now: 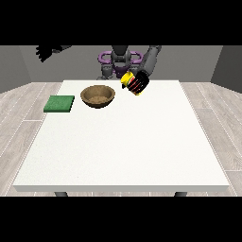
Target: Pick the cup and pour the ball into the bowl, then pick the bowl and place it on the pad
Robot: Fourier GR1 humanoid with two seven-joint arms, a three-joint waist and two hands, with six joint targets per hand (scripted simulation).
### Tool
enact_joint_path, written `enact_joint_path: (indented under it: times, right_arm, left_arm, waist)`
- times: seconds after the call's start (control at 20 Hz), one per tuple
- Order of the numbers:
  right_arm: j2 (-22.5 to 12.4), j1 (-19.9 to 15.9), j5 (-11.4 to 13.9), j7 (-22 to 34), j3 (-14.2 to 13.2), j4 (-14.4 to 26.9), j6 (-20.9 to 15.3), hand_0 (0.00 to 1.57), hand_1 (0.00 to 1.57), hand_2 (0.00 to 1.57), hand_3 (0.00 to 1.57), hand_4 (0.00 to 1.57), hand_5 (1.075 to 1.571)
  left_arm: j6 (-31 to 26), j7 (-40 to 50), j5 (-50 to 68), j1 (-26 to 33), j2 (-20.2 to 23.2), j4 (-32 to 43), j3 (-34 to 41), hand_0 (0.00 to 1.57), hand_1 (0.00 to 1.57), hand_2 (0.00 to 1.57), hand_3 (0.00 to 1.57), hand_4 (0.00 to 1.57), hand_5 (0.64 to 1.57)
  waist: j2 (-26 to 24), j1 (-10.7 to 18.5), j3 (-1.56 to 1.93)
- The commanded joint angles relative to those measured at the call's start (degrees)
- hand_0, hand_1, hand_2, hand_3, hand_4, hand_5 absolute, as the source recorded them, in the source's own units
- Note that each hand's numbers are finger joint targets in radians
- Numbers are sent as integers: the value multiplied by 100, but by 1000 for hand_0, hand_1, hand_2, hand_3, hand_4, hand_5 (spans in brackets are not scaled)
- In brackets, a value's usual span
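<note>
Front view across a large white table [123,142], with the humanoid robot [120,59] small at the top centre of the frame.

The hand at the view's right [138,84] hangs above the far edge of the table, just right of centre. Its black fingers are wrapped round a yellow cup [128,80], which is lifted clear of the tabletop and tipped over on its side, its yellow end pointing toward the upper left of the frame. The ball cannot be made out, either in the cup or elsewhere.

A brown wooden bowl [98,96] stands upright on the table, left of the cup and slightly lower in the frame, near but apart from the hand. Its inside looks speckled; what it holds cannot be told.

A flat green square pad [59,104] lies at the table's left edge, left of the bowl and separate from it, overhanging the table's side a little.

The hand at the view's left [46,52] is raised high at the upper left of the frame, well away from the table and all objects, its fingers spread apart and holding nothing.
</note>
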Motion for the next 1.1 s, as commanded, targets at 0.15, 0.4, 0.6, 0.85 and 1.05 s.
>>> enact_joint_path:
  times: [0.15,0.4,0.6,0.85,1.05]
  right_arm:
    - [-30,-161,153,292,38,399,-243,0,0,0,0,618,1565]
    - [-209,-203,155,355,-154,1068,-211,0,0,0,0,640,1566]
    - [-95,177,302,-51,-121,1124,-28,0,0,0,0,638,1563]
    - [-105,-425,256,-41,-8,1381,104,0,0,0,0,657,1562]
    - [-41,-578,325,217,89,1254,-135,0,0,0,0,665,1561]
  left_arm:
    - [263,1862,-2210,-928,663,1189,-1216,1169,1169,1571,1354,1060,1569]
    - [-424,3456,-3155,-1680,-242,1471,-1868,1005,1005,1571,1283,1051,1567]
    - [-841,4032,-3539,-1731,-440,1448,-2017,800,800,1571,1227,1074,1568]
    - [-1412,5381,-3875,-1817,-513,744,-2721,799,799,1571,1211,948,1569]
    - [-2123,5574,-4264,-1796,-517,617,-3120,448,448,1565,1214,759,1569]
  waist:
    - [-471,240,33]
    - [-933,669,0]
    - [-933,544,-12]
    - [-639,204,-12]
    - [-847,196,-16]
